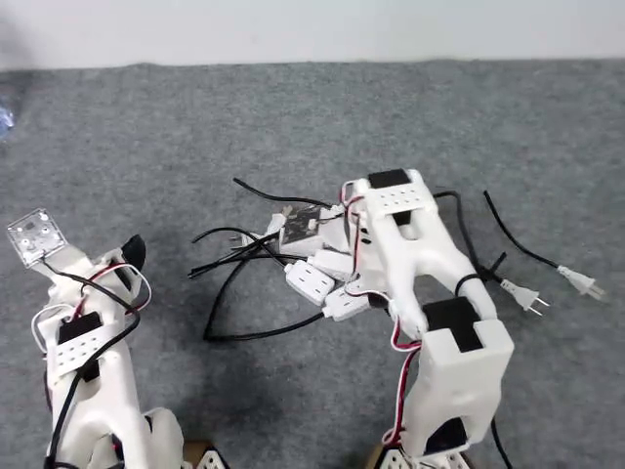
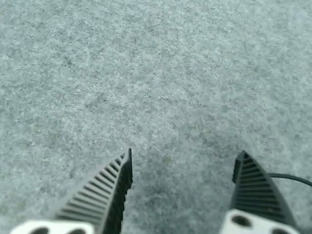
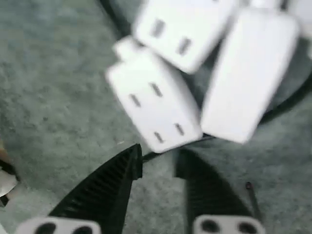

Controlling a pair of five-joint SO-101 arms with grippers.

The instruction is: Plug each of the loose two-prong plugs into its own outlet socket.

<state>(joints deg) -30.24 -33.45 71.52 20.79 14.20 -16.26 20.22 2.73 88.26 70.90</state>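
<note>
White sockets (image 3: 153,102) just beyond right pincer (image 3: 158,157)

The counter (image 1: 146,127) is covered in grey, felt-like fabric that runs back to a pale strip (image 1: 312,29) along its far edge. A small bluish object (image 1: 5,117), too blurred to identify, sits at the far left.

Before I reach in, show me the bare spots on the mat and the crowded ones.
Bare: the far strip of mat between the wall and the black cords, and the near patch between left arm and right arm. Crowded: the outlet blocks and cords by the right arm, plus two loose plugs to its right.
</note>
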